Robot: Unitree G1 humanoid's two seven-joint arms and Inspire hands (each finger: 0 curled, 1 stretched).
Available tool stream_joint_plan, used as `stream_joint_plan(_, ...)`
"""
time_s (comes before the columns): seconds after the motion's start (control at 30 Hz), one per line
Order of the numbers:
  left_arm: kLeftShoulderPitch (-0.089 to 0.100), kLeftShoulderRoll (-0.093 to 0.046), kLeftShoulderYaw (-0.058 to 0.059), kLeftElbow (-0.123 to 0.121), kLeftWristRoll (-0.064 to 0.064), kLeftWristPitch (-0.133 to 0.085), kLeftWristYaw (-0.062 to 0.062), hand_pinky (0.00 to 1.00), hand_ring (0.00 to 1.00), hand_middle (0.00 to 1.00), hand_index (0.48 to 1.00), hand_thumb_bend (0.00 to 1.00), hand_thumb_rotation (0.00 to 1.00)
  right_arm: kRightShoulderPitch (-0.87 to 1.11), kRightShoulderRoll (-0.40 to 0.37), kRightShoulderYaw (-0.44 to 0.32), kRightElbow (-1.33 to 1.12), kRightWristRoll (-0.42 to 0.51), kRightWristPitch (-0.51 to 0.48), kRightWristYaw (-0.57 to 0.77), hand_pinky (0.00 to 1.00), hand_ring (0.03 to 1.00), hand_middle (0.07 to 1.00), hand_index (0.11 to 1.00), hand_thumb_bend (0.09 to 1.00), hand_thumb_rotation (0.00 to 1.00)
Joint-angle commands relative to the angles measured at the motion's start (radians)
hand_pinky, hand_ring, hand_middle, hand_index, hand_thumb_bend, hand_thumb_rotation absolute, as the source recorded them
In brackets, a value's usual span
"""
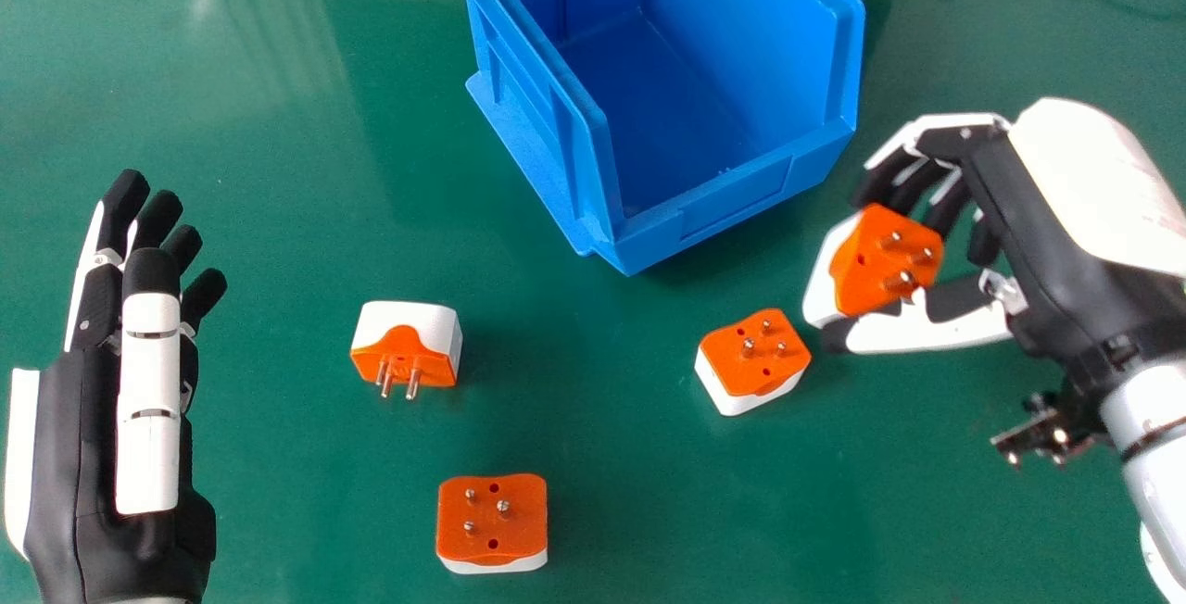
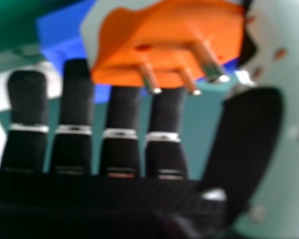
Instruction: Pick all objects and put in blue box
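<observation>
One orange-white adapter (image 1: 887, 257) in right robot hand (image 1: 1042, 206).

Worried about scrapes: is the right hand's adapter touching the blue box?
Apart: the head view shows green tabletop between the held adapter and the blue box.

Four orange-and-white plug adapters (image 1: 492, 516) are pictured at one green counter (image 1: 278, 419): three on its surface and a fourth in the right robot hand (image 1: 1047, 206). A single blue box (image 1: 737, 192) stands toward the counter's far edge. Robot hands number two, the other being the left robot hand (image 1: 148, 382).
</observation>
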State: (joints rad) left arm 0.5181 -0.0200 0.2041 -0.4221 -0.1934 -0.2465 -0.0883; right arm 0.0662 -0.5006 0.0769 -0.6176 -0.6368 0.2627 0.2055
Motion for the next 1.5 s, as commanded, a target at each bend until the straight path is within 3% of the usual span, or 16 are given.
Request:
stream_joint_plan(0.0, -0.003, 0.009, 0.004, -0.006, 0.010, -0.018, 0.000, 0.91, 0.94, 0.95, 0.937, 0.49, 0.85, -0.065, 0.004, -0.001, -0.007, 0.012, -0.052, 0.000, 0.29, 0.414, 0.517, 0.534, 0.489, 0.00)
stream_joint_plan(0.27, 0.000, 0.003, 0.005, -0.008, 0.019, -0.016, 0.009, 0.92, 0.95, 0.95, 0.938, 0.49, 0.85, -0.255, 0.026, 0.045, 0.100, 0.017, -0.120, 0.030, 0.28, 0.404, 0.503, 0.553, 0.486, 0.00)
stream_joint_plan(0.4, 0.005, 0.006, 0.005, -0.009, 0.015, -0.016, 0.003, 0.92, 0.94, 0.95, 0.935, 0.48, 0.86, -0.348, 0.041, 0.071, 0.164, -0.004, -0.143, 0.030, 0.28, 0.403, 0.501, 0.561, 0.485, 0.00)
stream_joint_plan(0.6, 0.009, -0.009, -0.004, -0.012, 0.008, -0.018, 0.008, 0.92, 0.94, 0.95, 0.936, 0.48, 0.85, -0.478, 0.067, 0.113, 0.299, -0.023, -0.195, 0.003, 0.28, 0.406, 0.506, 0.565, 0.484, 0.00)
stream_joint_plan(0.67, 0.009, -0.010, -0.006, -0.010, 0.012, -0.022, 0.008, 0.92, 0.94, 0.95, 0.933, 0.47, 0.85, -0.519, 0.077, 0.128, 0.348, -0.030, -0.206, -0.005, 0.28, 0.409, 0.511, 0.566, 0.484, 0.00)
stream_joint_plan(0.77, 0.008, -0.017, -0.007, -0.010, 0.021, -0.024, 0.018, 0.93, 0.94, 0.95, 0.933, 0.46, 0.85, -0.588, 0.099, 0.148, 0.437, -0.044, -0.221, -0.026, 0.29, 0.412, 0.516, 0.566, 0.484, 0.00)
stream_joint_plan(0.97, 0.011, -0.012, -0.009, -0.010, 0.020, -0.024, 0.015, 0.94, 0.94, 0.95, 0.934, 0.46, 0.85, -0.739, 0.128, 0.197, 0.656, -0.100, -0.236, -0.081, 0.28, 0.416, 0.526, 0.561, 0.484, 0.00)
stream_joint_plan(1.13, 0.012, -0.016, -0.011, -0.009, 0.018, -0.025, 0.022, 0.96, 0.95, 0.95, 0.940, 0.44, 0.85, -0.869, 0.158, 0.244, 0.900, -0.128, -0.270, -0.152, 0.28, 0.420, 0.537, 0.547, 0.484, 0.00)
stream_joint_plan(1.33, 0.017, -0.010, -0.013, -0.014, 0.013, -0.026, 0.015, 0.97, 0.96, 0.96, 0.945, 0.43, 0.86, -1.008, 0.189, 0.297, 1.193, -0.143, -0.317, -0.232, 0.28, 0.417, 0.529, 0.549, 0.484, 0.00)
stream_joint_plan(1.47, 0.015, -0.014, -0.013, -0.009, 0.012, -0.030, 0.018, 0.98, 0.97, 0.96, 0.952, 0.42, 0.87, -1.078, 0.206, 0.327, 1.370, -0.148, -0.369, -0.314, 0.28, 0.416, 0.521, 0.549, 0.485, 0.00)
